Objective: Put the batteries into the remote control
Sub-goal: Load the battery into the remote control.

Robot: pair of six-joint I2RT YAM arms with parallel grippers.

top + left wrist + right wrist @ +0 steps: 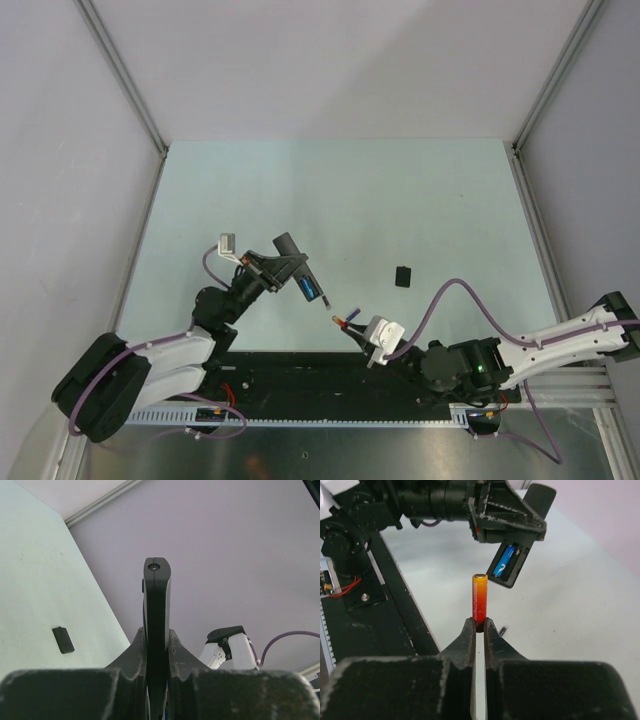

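Remote control (540,497) holds blue battery (503,562), print unreadable; fingers (467,641) pinch orange battery (479,600).

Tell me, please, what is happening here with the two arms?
The left end effector is shut on the remote control, whose open compartment holds one blue battery. The right end effector grips an orange battery close in front of it, not yet inserted. A small black piece lies apart on the table.

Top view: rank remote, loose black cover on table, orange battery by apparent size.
1. Slim black plastic remote control, partly hidden by left claw.
2. Small flat black rectangular cover on the table.
3. Thin orange cylindrical battery in right claw; partly hidden, ranking against cover unsure.
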